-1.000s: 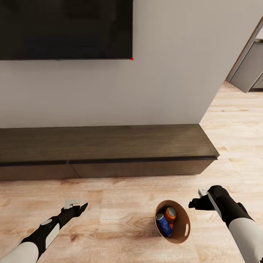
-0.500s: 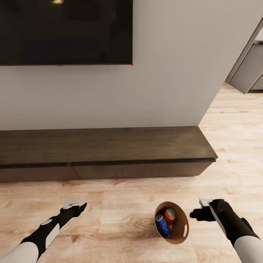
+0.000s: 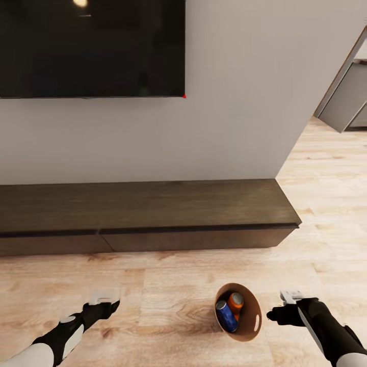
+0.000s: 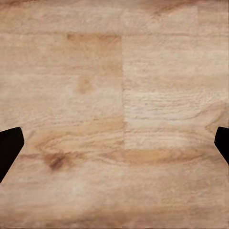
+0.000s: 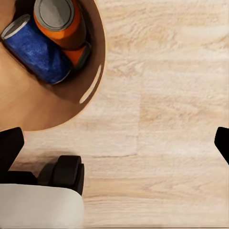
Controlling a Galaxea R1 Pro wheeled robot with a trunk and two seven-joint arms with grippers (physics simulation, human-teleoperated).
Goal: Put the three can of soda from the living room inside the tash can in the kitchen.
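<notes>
The bin [image 3: 238, 312] stands on the plank floor [image 3: 168, 290] in front of the long dark bench [image 3: 142, 209], nearer its right end, to the right of the black screen [image 3: 92, 48]. Inside it lie a blue can [image 3: 225, 315] and an orange can [image 3: 235, 301], leaning against each other; a second orange one [image 5: 78, 55] peeks out beneath them.

The right gripper [image 3: 278, 316] hovers just beside the bin, spread wide and empty. The left gripper [image 3: 104, 306] hangs well apart from the bin, also wide, over bare floor.

I'd judge the bin stiff and light, even with three cans loose in it; they'll likely roll if it tips. The slot handle [image 5: 90, 85] near the rim looks the best hold, or a pinch over the rim there, keeping it upright.
</notes>
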